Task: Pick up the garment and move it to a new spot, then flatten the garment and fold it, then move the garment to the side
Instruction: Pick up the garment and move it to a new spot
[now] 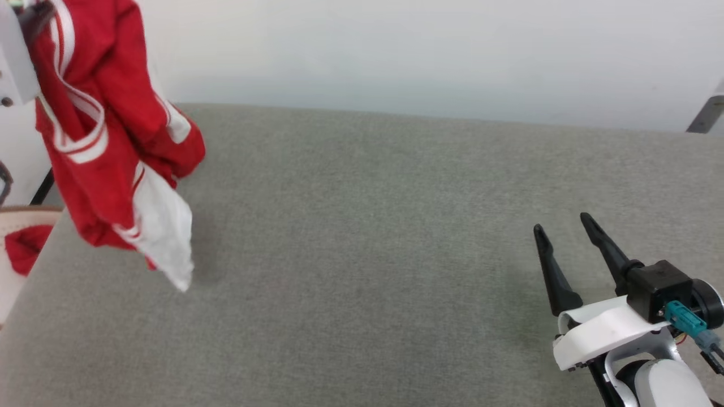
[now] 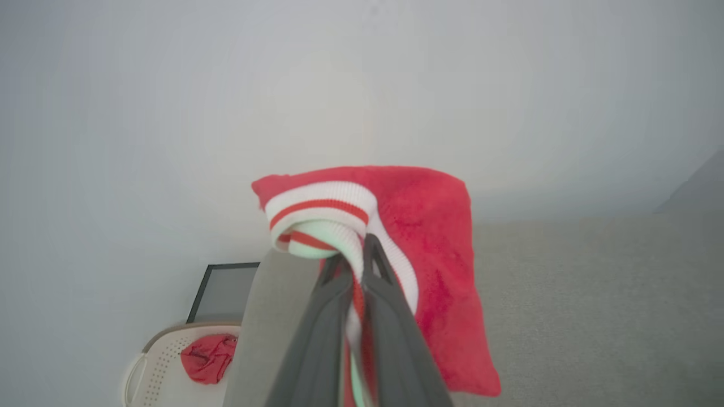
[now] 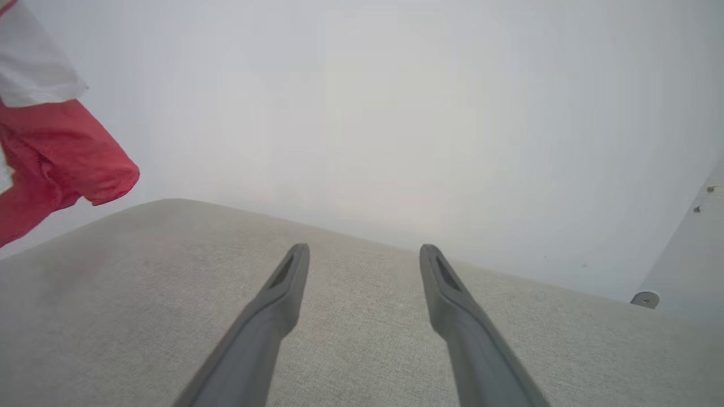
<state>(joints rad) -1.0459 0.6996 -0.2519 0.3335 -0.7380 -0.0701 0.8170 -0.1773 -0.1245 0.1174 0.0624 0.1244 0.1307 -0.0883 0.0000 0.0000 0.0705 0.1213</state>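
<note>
Pinching garment (image 1: 113,85) aloft, left gripper (image 2: 352,251) high

garment (image 1: 107,85) top beyond upper edge

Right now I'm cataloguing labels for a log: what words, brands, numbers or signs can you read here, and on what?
No readable text anywhere.
The garment, pinched by the left gripper: red-and-white stripes only, no print or tag showing.
The right gripper, basket and grey surface: no markings visible.
</note>
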